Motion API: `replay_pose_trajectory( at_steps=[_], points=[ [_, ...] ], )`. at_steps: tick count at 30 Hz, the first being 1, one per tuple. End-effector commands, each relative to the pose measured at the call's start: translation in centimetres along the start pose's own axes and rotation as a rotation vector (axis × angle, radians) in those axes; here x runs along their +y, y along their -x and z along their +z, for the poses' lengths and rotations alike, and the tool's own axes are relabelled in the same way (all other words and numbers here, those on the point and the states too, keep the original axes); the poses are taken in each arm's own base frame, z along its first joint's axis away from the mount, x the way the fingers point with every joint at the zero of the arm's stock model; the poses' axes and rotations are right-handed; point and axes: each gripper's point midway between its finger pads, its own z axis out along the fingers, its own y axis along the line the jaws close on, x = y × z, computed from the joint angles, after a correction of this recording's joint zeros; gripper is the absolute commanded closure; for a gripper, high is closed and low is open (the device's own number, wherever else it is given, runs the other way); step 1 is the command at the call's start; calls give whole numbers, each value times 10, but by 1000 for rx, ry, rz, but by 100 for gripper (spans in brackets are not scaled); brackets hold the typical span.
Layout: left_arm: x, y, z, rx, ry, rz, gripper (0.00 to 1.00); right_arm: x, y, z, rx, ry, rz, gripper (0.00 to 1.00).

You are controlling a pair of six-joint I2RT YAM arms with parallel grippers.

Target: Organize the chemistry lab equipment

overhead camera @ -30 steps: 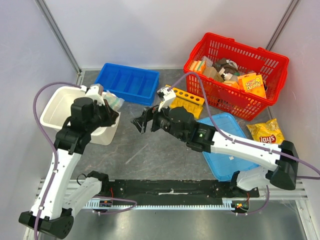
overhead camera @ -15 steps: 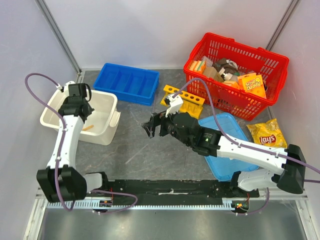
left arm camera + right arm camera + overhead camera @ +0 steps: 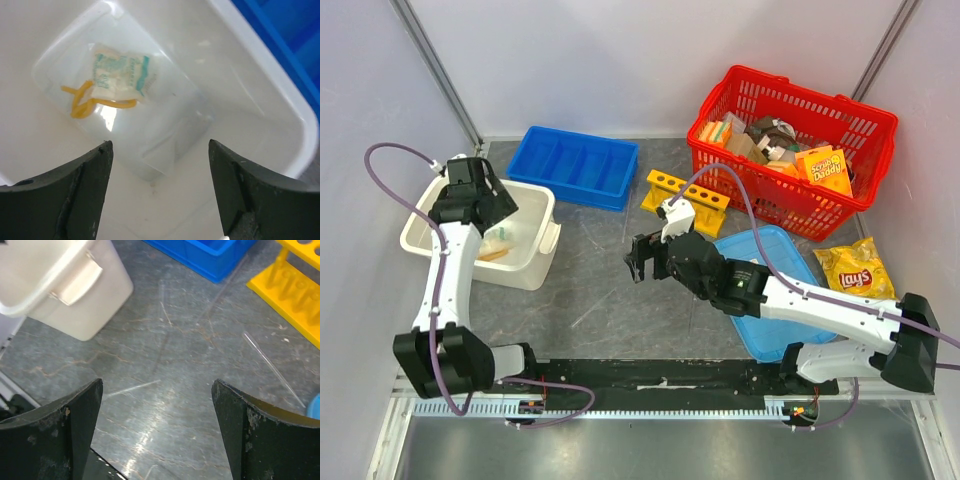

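Left tool (image 3: 159, 150) hung wide open over the bag (image 3: 122, 75) in the bin (image 3: 240, 150), so that step looked done; next up, the equally wide right tool (image 3: 156, 385) probably needed to pinch a tube (image 3: 274, 370) off the surface (image 3: 165, 340).

arms (image 3: 820, 305): white links, black joints; cables (image 3: 380, 160): lilac; fingers (image 3: 75, 200): matte black

Table layout, seen from above
We have the tub (image 3: 520, 268) at left with the small bag (image 3: 120, 80) lying in it, rubber band (image 3: 82, 102) with it. The divided tray (image 3: 575, 165) sits just behind-right of the tub. The test-tube rack (image 3: 660, 190) stands mid-table, between tray and basket (image 3: 770, 195), which is back right. The flat lid (image 3: 775, 248) lies in front of the basket, chip bag (image 3: 850, 265) to its right. One thin tube (image 3: 272, 367) lies on the table before the rack.
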Motion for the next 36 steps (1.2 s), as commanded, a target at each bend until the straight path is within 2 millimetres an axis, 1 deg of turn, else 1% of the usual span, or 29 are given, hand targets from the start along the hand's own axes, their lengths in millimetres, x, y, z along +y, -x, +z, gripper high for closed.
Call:
replay_pose_trajectory(
  at_steps=[1,3,4,5,7,10,11,13,15,17,18,22,25,26,30,32,33,36],
  points=[
    [-46,15,-50,-69,-269,97,19,-26,-16,5,27,-113,-62,6],
    [-62,9,-70,-76,-355,136,21,-41,-23,7,47,-179,-85,14],
    [-69,6,-78,-77,-390,157,21,-49,-28,8,60,-206,-84,19],
    [-81,-1,-89,-77,-434,190,22,-55,-31,9,72,-225,-77,25],
    [-97,-12,-107,-86,-498,256,24,-69,-44,8,101,-260,-65,31],
    [-119,-36,-131,-73,-595,350,25,-83,-63,3,138,-280,-42,36],
    [-123,-45,-136,-61,-623,374,26,-87,-69,0,148,-286,-41,37],
    [-135,-70,-148,-19,-700,445,28,-92,-79,-5,163,-282,-35,37],
    [-138,-95,-149,33,-715,511,29,-95,-86,-11,172,-270,-31,37],
    [-137,-124,-147,102,-715,586,30,-98,-88,-17,167,-262,-21,37],
    [-134,-135,-141,127,-681,616,30,-98,-87,-20,161,-258,-13,37],
    [-129,-176,-132,228,-671,702,32,-100,-75,-36,102,-232,22,37],
    [-128,-197,-118,279,-651,755,30,-101,-59,-51,18,-199,68,37],
    [-129,-205,-113,302,-642,777,30,-102,-57,-55,-2,-192,78,37],
    [-126,-234,-94,393,-597,845,34,-105,-39,-70,-88,-171,122,37],
    [-124,-253,-90,457,-605,873,34,-107,-33,-77,-117,-167,131,37],
    [-122,-260,-86,476,-595,881,34,-108,-31,-80,-128,-170,134,37],
    [-119,-268,-74,506,-543,907,36,-114,-27,-86,-149,-182,137,37]
  ],
)
